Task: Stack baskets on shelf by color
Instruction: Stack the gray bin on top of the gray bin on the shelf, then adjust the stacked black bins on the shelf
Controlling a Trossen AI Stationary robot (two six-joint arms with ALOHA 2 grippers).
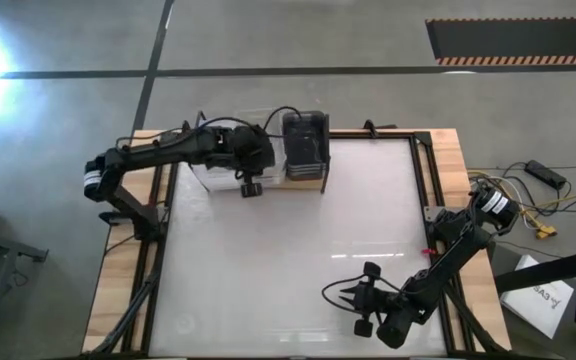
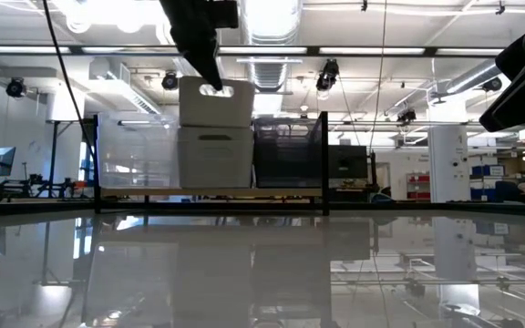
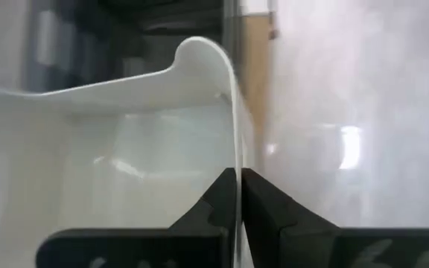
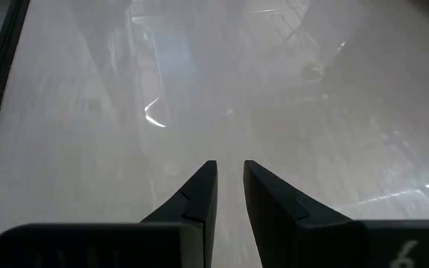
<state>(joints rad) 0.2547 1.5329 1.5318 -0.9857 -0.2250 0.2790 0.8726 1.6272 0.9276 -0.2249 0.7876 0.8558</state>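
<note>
Overhead, the left claw point(image 3: 240, 195) is seen pinching the rim of a light grey basket point(image 2: 215, 102) stacked on another on the shelf point(image 2: 210, 192), a dark grey basket point(image 2: 287, 151) just beside. The glossy white table point(image 1: 288, 260) mirrors the ceiling lights point(image 2: 108, 11). The right claw point(image 4: 230, 192), slightly spread, is held over bare table well apart.

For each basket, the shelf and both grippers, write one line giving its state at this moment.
Upper light grey basket: gripped at its rim, on the lower one.
Lower light grey basket: on the shelf.
Dark grey basket: on the shelf.
Translucent white basket: on the shelf.
Shelf: holding baskets.
Left gripper: shut on the rim.
Right gripper: open, empty.
</note>
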